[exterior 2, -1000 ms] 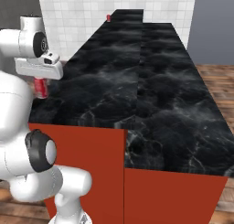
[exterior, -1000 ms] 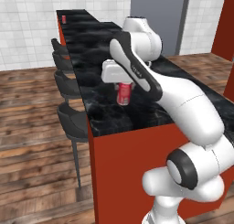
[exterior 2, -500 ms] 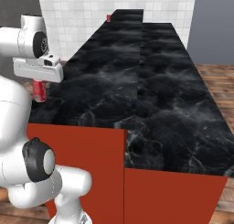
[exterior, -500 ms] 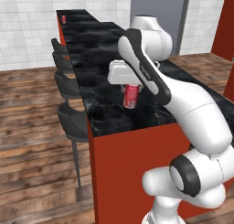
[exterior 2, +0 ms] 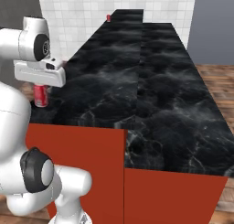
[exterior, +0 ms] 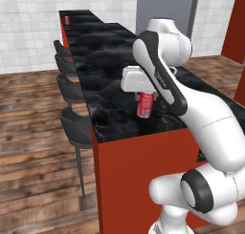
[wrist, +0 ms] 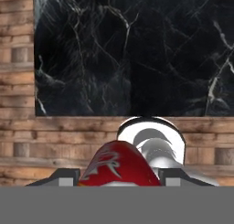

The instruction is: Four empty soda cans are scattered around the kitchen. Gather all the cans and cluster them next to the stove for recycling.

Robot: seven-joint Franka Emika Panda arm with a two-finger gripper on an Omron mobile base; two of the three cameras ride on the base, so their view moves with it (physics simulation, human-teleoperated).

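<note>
Over the near end of the long black counter, the gripper hangs pointing down, and its two fingers are squeezed onto a red soda can. The can sticks out below the white hand, upright, high in the air, well clear of the counter top. From the right base view the same can shows under the hand near the counter's front corner. In the hand view the can sits right up close with its red side and white logo showing, and the black counter and wood floor lie beyond it.

Far off at the other end of the counter stands another small red can. Dark stools line the counter's side.

It looks like the step now is carrying this can to the stove. Next the robot should hold tight, keep the can clear, and drive to the stove before setting it down beside it
</note>
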